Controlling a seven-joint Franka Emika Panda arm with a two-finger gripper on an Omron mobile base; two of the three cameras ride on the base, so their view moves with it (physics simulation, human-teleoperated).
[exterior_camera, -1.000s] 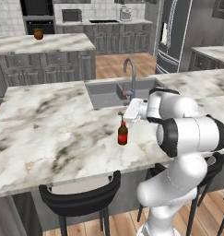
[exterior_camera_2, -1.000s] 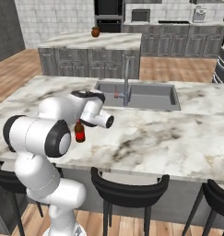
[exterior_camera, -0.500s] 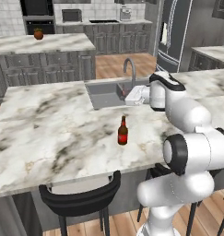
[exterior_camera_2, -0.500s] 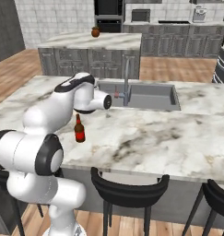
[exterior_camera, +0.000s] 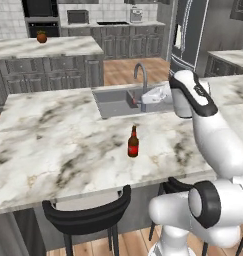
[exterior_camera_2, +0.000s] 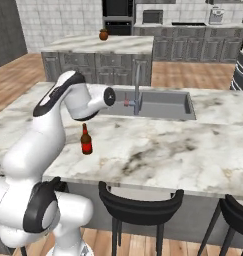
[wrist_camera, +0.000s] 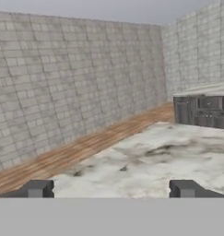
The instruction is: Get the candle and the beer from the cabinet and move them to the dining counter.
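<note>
Beer (exterior_camera: 133,143) upright on dining counter (exterior_camera: 53,145) — end effector (wrist_camera: 109,188) released, raised well clear.

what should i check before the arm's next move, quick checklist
1. Small dark brown glass beer bottle with red label upright on the white marble dining counter: ok.
2. Claw open, nothing between its fingertips: ok.
3. Arm clear of the bottle, a gap shows between them: ok.
4. Bottle away from the inset steel sink: ok.
5. Candle on the counter: cannot tell.
</note>
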